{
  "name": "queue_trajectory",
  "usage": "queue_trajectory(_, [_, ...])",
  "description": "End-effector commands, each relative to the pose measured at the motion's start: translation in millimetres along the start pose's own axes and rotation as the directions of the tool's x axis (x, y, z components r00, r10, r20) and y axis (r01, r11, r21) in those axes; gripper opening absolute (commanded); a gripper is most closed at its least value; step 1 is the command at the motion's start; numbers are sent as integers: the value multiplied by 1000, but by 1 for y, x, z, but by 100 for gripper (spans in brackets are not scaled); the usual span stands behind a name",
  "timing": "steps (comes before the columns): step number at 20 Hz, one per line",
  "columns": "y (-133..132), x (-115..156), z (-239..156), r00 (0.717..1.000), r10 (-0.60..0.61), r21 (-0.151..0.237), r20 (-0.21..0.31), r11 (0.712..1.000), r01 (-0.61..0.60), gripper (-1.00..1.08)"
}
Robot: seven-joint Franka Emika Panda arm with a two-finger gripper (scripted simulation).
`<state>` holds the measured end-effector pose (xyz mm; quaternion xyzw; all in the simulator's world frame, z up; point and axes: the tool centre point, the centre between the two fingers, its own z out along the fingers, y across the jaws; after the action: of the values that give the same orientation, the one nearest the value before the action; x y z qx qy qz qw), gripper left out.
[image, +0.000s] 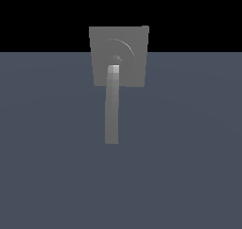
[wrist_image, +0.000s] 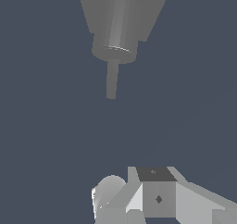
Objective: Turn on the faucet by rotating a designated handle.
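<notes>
The faucet (image: 130,57) is a grey squarish plate with raised rings, standing at the far middle of the exterior view. Its handle (image: 112,107), a long lighter grey bar, runs from the hub straight toward the near side. No arm shows in the exterior view. In the wrist view the faucet plate (wrist_image: 92,10) carries a thick round hub (wrist_image: 115,31), and a narrow bar, the handle (wrist_image: 111,82), sticks out beyond it. Blocky white and grey parts of my gripper (wrist_image: 155,197) show at that picture's edge, well apart from the handle and touching nothing. Its fingertips are not distinct.
A flat blue-grey floor (image: 189,166) spreads around the faucet. Beyond its far edge the background (image: 42,15) is black. No other objects show.
</notes>
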<state>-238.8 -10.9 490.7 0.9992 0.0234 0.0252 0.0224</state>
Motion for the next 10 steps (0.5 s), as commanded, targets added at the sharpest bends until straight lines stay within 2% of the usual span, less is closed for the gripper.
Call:
queue_trajectory(1, [0,0,-2,1000,-28,-37,-10,999,28,-100])
queue_trajectory(6, [1,2,-10,992,-119,-157,-29,981,113,-100])
queue_trajectory(10, [0,5,-20,975,-220,-293,-25,934,203,-100])
